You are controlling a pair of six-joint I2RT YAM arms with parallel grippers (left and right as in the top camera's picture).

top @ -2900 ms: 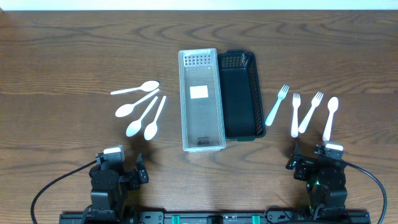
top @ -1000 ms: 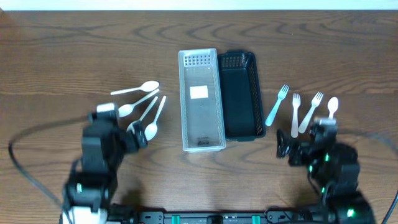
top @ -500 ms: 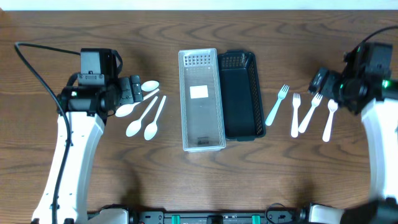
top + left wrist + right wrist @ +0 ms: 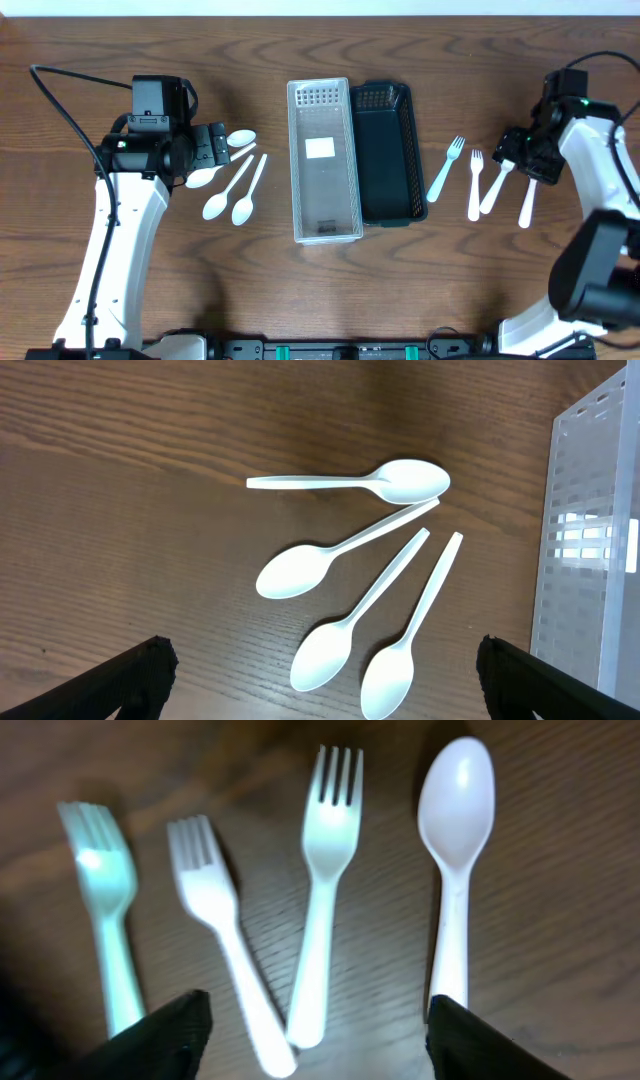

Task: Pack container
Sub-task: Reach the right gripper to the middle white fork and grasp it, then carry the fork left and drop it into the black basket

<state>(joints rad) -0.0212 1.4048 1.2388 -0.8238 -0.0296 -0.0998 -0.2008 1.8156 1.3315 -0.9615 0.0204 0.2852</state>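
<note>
Bare table (image 4: 320, 300) lies open on the near side of the clear tray (image 4: 325, 200) and black tray (image 4: 385, 165), while spoons (image 4: 242, 211) crowd the left side and forks (image 4: 474, 195) the right.

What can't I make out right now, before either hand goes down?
- Overhead: the left hand covers the handle of the top spoon.
- Overhead: the right hand covers the heads of the outer fork and the lone spoon.
- Left wrist: the clear container is cut off by the right edge.
- Right wrist: the whole view is blurred.

Robot lab test bench — wood table (image 4: 450, 60), left arm (image 4: 110, 250), right arm (image 4: 597, 180), black base rail (image 4: 300, 350) at edge.
</note>
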